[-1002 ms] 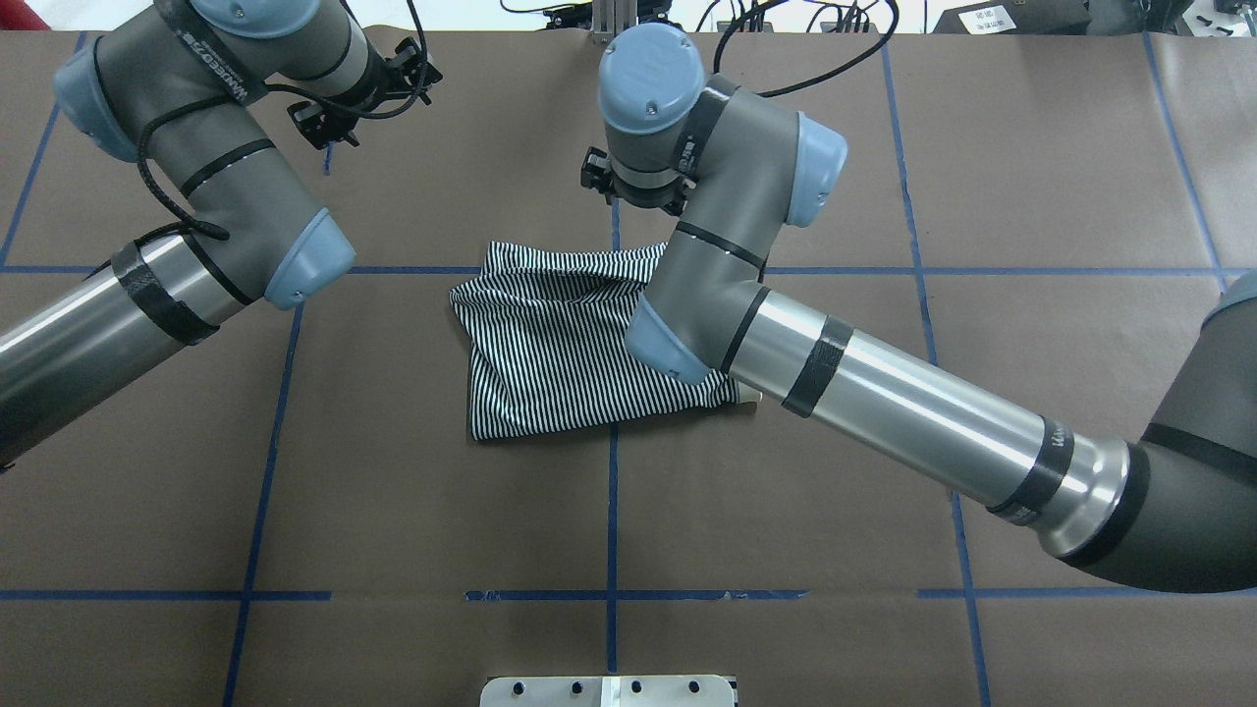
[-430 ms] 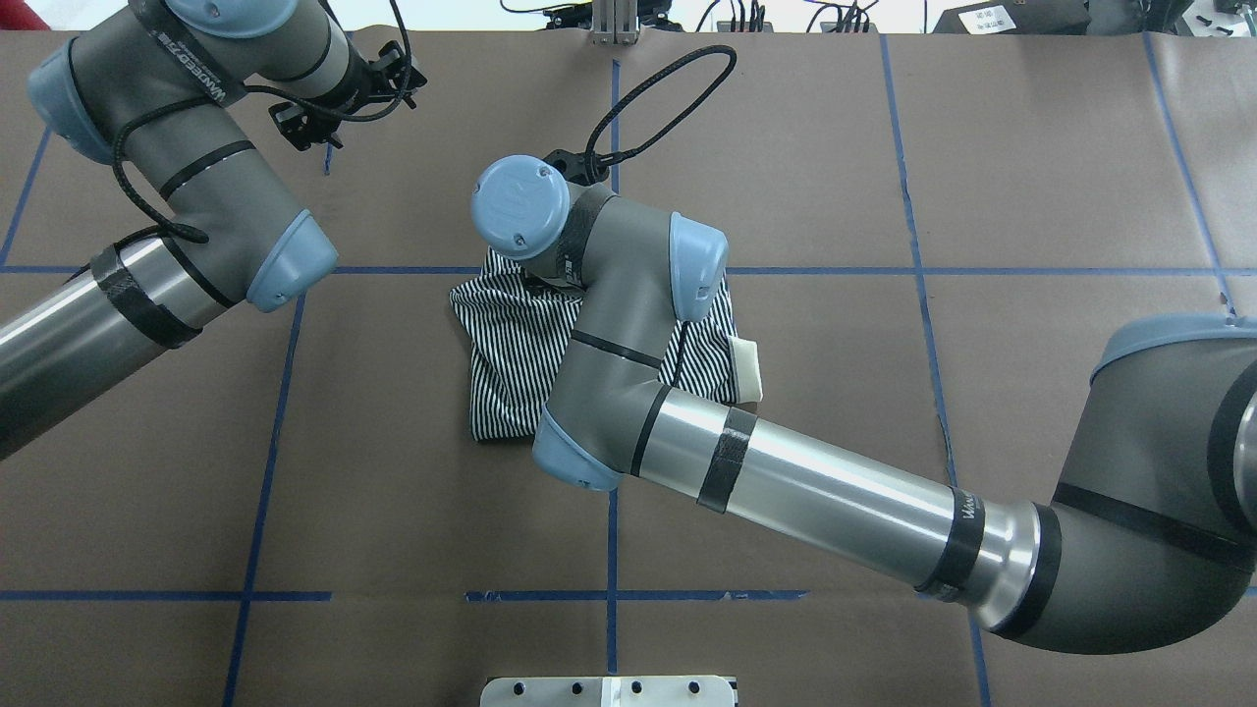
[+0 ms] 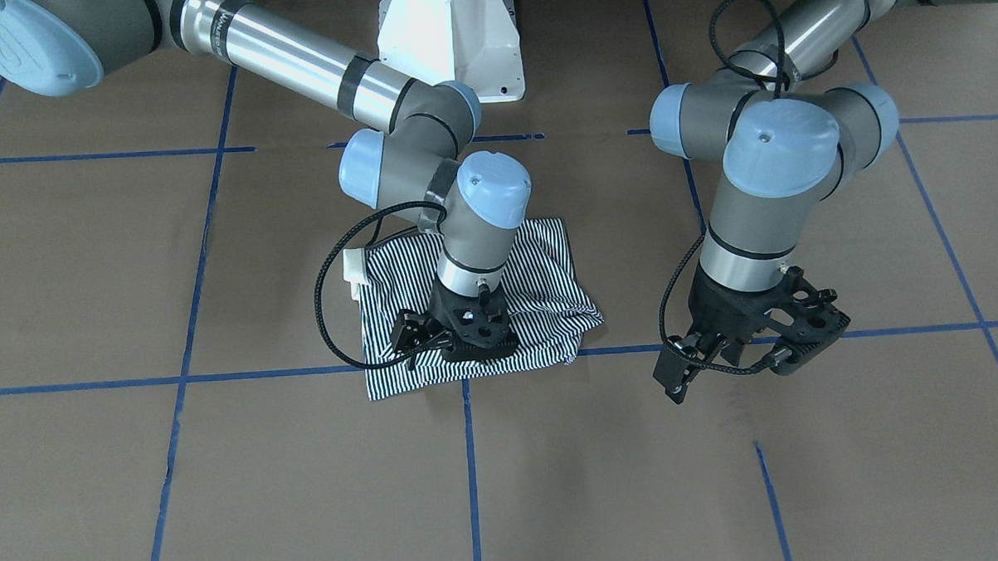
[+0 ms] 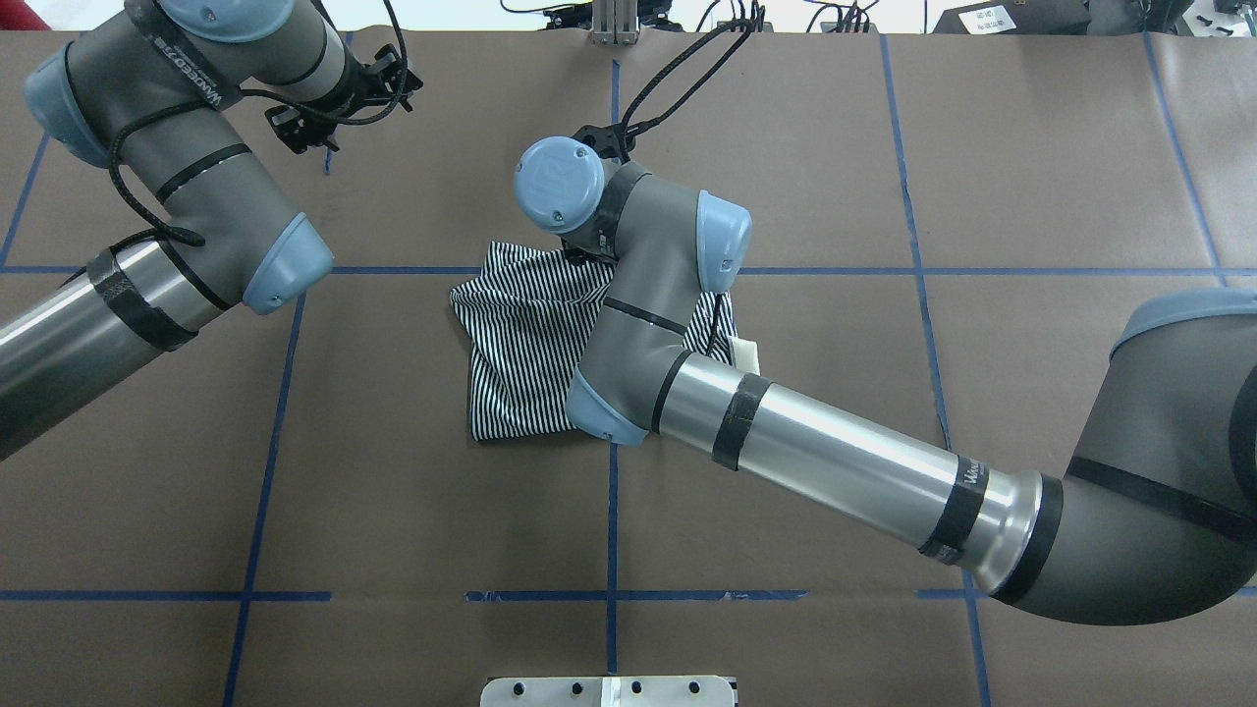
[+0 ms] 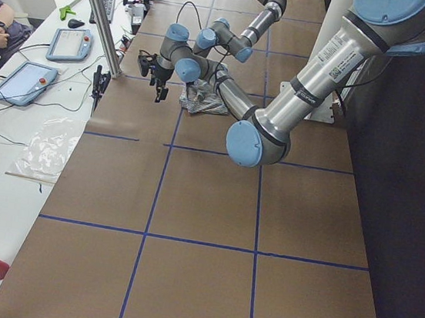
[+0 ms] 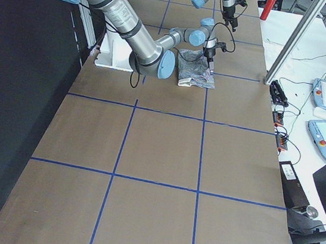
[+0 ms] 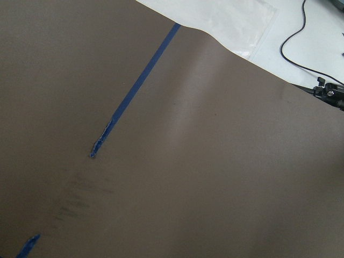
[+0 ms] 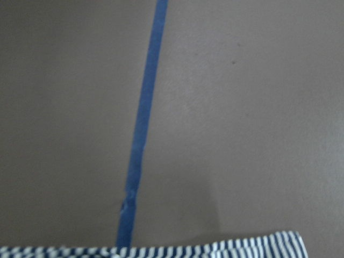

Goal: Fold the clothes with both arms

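The striped polo shirt (image 4: 520,334) lies folded in a rough square at the table's middle, its cream collar (image 4: 748,358) poking out on my right. It also shows in the front view (image 3: 541,287). My right gripper (image 3: 456,348) hangs over the shirt's far edge, looks open and holds nothing. The right wrist view shows only that striped edge (image 8: 258,248) and bare table. My left gripper (image 3: 739,368) is open and empty above bare table, well to the left of the shirt (image 4: 329,103).
Blue tape lines (image 4: 612,511) grid the brown table. The white pedestal base (image 3: 449,33) stands at the robot's side. A metal plate (image 4: 609,690) sits at the near edge. Tablets (image 5: 24,82) and cables lie on the bench beyond the far edge.
My right arm swung left and in over the shirt, then back a little to the right; its wrist now covers the shirt's far edge. The left arm drew slightly left. The shirt has not moved.
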Controlling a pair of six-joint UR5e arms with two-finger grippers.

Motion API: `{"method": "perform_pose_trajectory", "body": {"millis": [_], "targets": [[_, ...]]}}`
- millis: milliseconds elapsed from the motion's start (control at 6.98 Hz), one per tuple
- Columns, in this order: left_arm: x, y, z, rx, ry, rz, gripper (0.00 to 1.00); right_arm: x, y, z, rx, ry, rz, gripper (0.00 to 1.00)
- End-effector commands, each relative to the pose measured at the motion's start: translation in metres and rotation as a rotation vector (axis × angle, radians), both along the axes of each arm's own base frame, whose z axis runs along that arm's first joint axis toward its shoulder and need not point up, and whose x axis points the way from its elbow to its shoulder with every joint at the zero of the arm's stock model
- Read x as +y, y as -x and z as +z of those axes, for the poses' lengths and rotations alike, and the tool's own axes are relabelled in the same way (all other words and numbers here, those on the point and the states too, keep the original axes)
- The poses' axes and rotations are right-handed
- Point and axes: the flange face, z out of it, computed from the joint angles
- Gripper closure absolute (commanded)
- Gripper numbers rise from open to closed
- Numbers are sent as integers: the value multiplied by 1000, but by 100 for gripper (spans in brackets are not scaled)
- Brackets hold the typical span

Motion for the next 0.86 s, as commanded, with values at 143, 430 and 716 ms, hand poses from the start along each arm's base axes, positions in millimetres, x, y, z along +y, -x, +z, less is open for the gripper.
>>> {"method": "perform_pose_trajectory", "body": {"millis": [143, 430, 716], "targets": [[0, 0, 0, 5, 5, 4, 0, -93, -81, 46, 104, -59, -29, 0], [-15, 31, -1, 10, -17, 29, 0, -126, -149, 52, 47, -39, -70, 0], [-30, 119, 30, -41, -115, 150, 0, -141, -325, 117, -165, 40, -187, 0]]}}
